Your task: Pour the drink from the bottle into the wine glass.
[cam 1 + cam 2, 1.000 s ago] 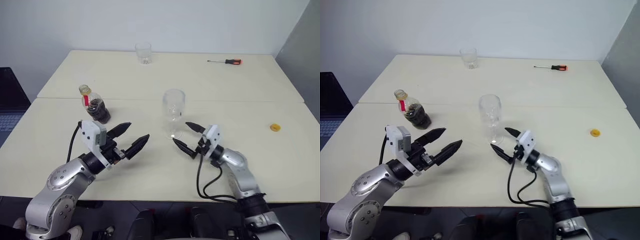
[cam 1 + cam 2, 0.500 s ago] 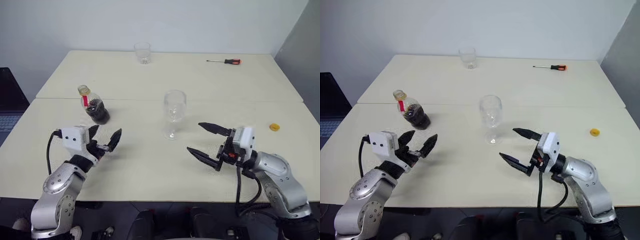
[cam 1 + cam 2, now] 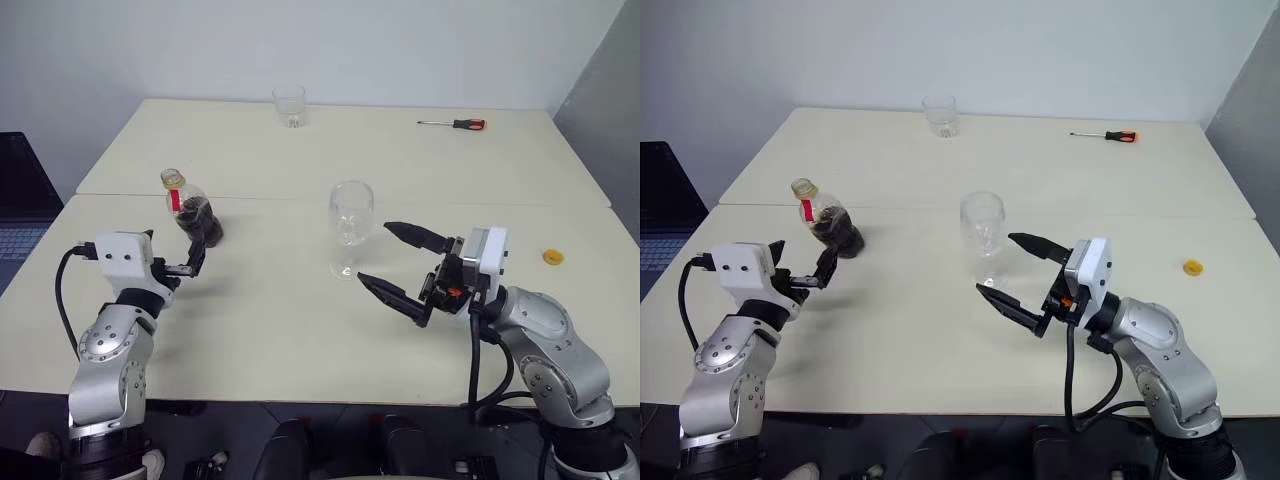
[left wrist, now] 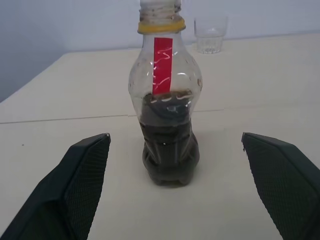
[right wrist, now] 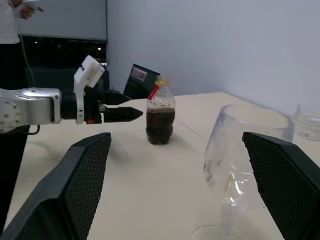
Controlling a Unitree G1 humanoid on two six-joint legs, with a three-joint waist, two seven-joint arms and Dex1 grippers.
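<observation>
The bottle (image 3: 197,212) stands upright on the left of the table, uncapped, with a red strip on its neck. The dark drink (image 4: 167,145) fills its lower half. My left gripper (image 3: 802,260) is open just in front of the bottle, pointing at it, its fingers (image 4: 80,175) apart on either side and not touching. The empty wine glass (image 3: 350,225) stands upright at the table's middle. My right gripper (image 3: 373,253) is open, raised off the table to the right of the glass, with its fingertips near the bowl and stem and clear of them.
A short clear tumbler (image 3: 288,105) stands at the far edge and a screwdriver (image 3: 455,123) lies at the far right. A yellow cap (image 3: 549,256) lies on the right. A laptop (image 3: 15,215) sits off the table's left side. A person (image 5: 10,20) stands beyond the left arm.
My left gripper swung left and turned to face the bottle. My right gripper drew back from the glass's foot and rose off the table. Bottle and glass stayed put.
</observation>
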